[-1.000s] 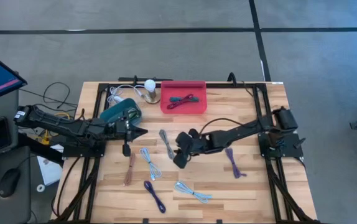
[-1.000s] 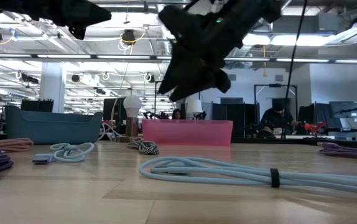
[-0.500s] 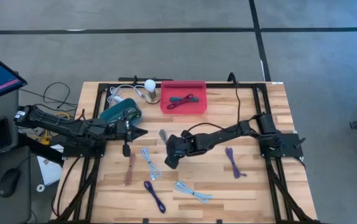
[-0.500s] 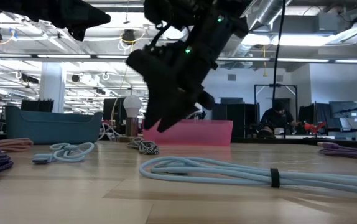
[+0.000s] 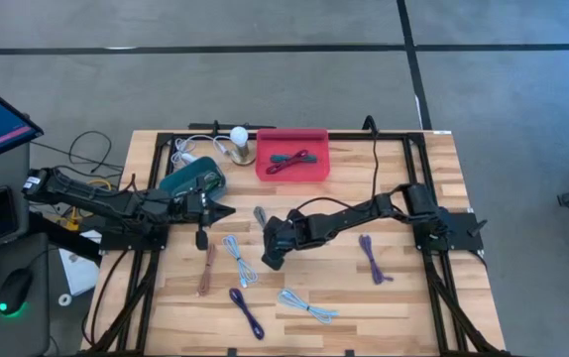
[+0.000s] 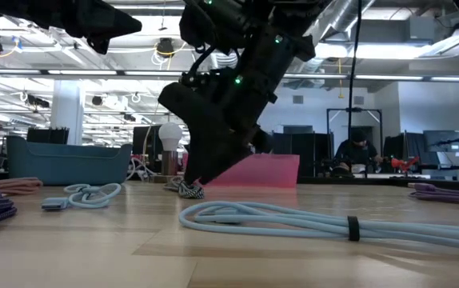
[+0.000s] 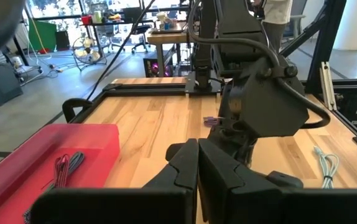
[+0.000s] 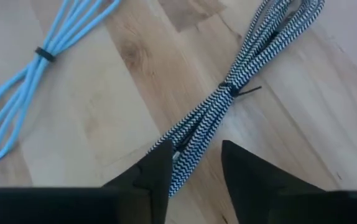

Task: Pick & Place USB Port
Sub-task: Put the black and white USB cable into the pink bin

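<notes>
— Where is the cable lying right now?

— The black-and-white braided cable (image 8: 228, 102) is lying flat on the desk (image 5: 403, 288), bundled with a small tie at its middle. One end is running in between the right gripper's (image 8: 194, 163) jaws, which are standing open to either side of it without pinching it.

— And what is sitting around those jaws?

— Just off to one side of them a light blue cable (image 8: 29, 81) is lying coiled on the wood. In the overhead view the right gripper (image 5: 273, 250) is hanging low over the middle of the desk, with a red bin (image 5: 292, 167) further back holding a dark cable (image 5: 286, 160).

— What is the other arm doing?

— The left gripper (image 5: 217, 210) is hovering beside a teal bin (image 5: 191, 179), well apart from the right jaws, its own jaws pressed together on nothing. A purple cable (image 5: 373, 258) is lying on the far side of the right arm.
</notes>
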`<state>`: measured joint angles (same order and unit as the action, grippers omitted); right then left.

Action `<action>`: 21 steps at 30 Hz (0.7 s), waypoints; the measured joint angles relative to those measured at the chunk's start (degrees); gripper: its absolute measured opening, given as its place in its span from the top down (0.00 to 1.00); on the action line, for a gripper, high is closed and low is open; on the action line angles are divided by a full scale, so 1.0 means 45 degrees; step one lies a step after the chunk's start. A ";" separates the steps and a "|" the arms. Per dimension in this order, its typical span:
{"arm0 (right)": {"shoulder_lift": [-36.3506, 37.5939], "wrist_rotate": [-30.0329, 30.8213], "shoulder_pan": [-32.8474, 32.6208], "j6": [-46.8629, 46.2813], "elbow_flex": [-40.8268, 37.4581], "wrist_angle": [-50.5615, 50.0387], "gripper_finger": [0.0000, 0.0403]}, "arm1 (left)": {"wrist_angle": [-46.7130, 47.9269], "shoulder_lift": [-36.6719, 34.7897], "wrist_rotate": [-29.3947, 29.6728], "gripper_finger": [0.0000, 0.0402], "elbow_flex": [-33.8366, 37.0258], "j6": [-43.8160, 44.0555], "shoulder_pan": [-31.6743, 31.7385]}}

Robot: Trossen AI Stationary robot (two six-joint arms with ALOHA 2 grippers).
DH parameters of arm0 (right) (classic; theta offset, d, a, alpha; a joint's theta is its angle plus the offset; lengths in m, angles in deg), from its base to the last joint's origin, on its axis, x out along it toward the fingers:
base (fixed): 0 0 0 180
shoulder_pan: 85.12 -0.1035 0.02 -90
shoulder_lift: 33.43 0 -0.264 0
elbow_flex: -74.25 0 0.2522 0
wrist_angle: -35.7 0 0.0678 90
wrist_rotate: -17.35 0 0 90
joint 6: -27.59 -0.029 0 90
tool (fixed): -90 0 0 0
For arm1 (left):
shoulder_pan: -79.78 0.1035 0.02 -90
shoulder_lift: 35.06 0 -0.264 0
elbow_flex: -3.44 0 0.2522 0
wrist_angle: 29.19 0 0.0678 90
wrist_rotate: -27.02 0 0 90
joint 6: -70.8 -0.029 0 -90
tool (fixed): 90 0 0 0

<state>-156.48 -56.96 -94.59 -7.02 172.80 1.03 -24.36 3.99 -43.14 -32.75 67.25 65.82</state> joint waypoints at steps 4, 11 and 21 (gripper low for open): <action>-0.0005 -0.0261 0.0058 0.0020 0.0000 -0.0151 0.80 | -0.0005 0.0000 -0.0005 0.97 0.0000 0.0000 -0.0003; -0.0005 -0.0217 0.0073 0.0350 0.0000 -0.0302 0.92 | -0.0010 0.0000 0.0000 0.97 0.0000 0.0000 0.0002; 0.0474 0.0601 0.0044 0.1215 -0.0005 -0.0921 0.99 | -0.0010 0.0000 -0.0005 0.97 0.0000 0.0233 -0.0003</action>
<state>-154.34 -54.25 -94.39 -1.55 172.78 -3.11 -24.40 3.99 -43.16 -32.75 68.30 65.80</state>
